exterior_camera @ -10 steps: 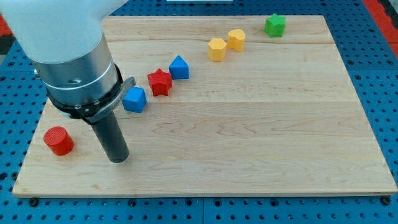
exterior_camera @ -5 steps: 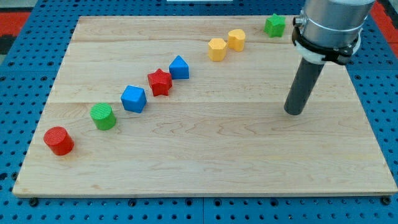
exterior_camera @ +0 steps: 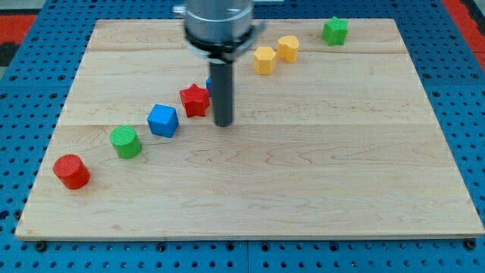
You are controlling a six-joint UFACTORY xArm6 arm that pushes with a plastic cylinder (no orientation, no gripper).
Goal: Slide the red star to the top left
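1. The wooden table (exterior_camera: 318,174) is the biggest thing.
2. My tip (exterior_camera: 223,123) has no claw and holds nothing. It sits just right of the red star (exterior_camera: 195,99), not touching.
3. The red star sits left of the middle, a little above it.

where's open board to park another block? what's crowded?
Bare: the whole lower right, below the diagonal row running from the red cylinder to the green block; also the top left, above the red star. Crowded: the row itself, with my tip just right of the star.
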